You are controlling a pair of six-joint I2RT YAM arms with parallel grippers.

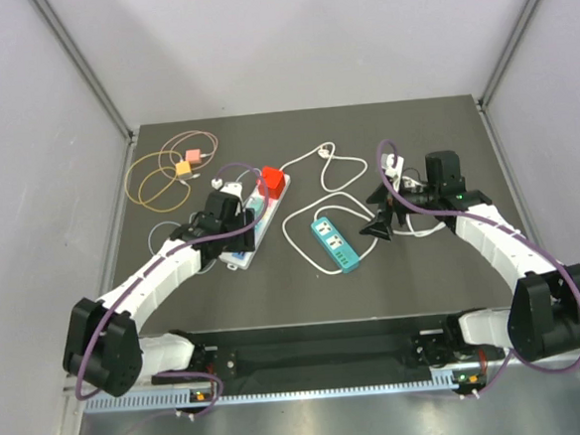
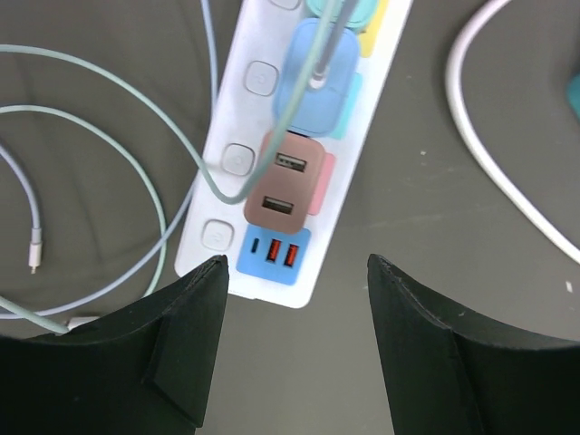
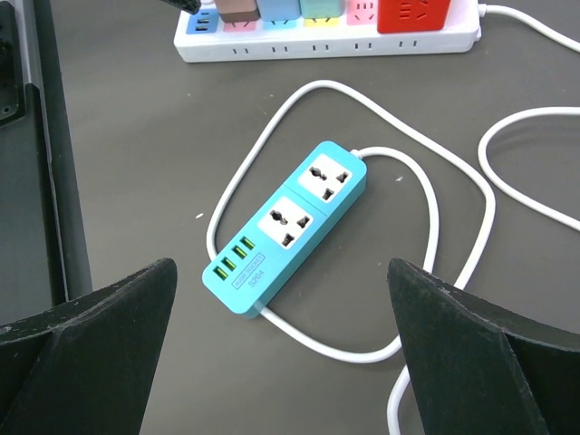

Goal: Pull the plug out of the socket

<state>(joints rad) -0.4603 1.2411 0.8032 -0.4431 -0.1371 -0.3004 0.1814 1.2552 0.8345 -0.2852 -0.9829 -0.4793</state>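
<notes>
A white power strip (image 2: 237,118) lies on the dark table. A brown USB adapter (image 2: 286,183) and a blue adapter (image 2: 317,77) with a pale cable are plugged into it. Further along the strip sits a red plug (image 1: 273,182). My left gripper (image 2: 297,263) hovers over the strip's near end. It is open, its fingertips either side of the blue USB panel, nothing between them. My right gripper (image 3: 281,263) is open wide above a teal power strip (image 3: 285,222) and holds nothing. The white strip (image 3: 326,41) shows at the top of the right wrist view.
The teal strip's white cord (image 3: 426,208) loops around it on the table. Thin pale cables (image 2: 109,163) coil left of the white strip. Orange and yellow cables (image 1: 167,171) with small plugs lie at the back left. Grey walls enclose the table.
</notes>
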